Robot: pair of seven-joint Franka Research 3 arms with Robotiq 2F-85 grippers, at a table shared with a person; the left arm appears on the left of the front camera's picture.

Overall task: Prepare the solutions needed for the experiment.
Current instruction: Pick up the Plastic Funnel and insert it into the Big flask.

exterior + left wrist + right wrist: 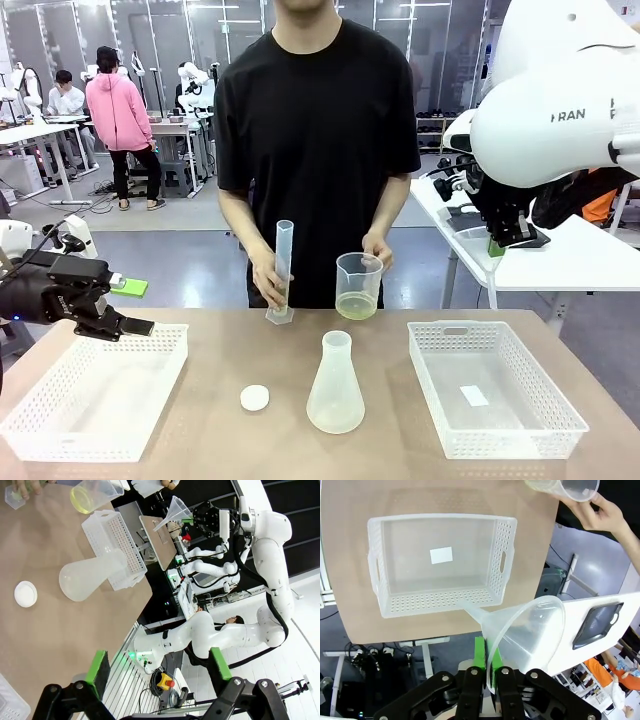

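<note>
The pale yellow solution lies shallow in a clear beaker that the person holds above the far table edge; it also shows as solution in the left wrist view. The person's other hand steadies an upright graduated cylinder. An empty whitish conical flask stands mid-table beside a white round lid. My left gripper hovers open over the left basket. My right gripper, raised at the right, is shut on the rim of a clear funnel.
White mesh baskets sit at both sides: the left basket and the right basket with a small white label inside. A white side table stands behind my right arm. Other people work at benches far behind.
</note>
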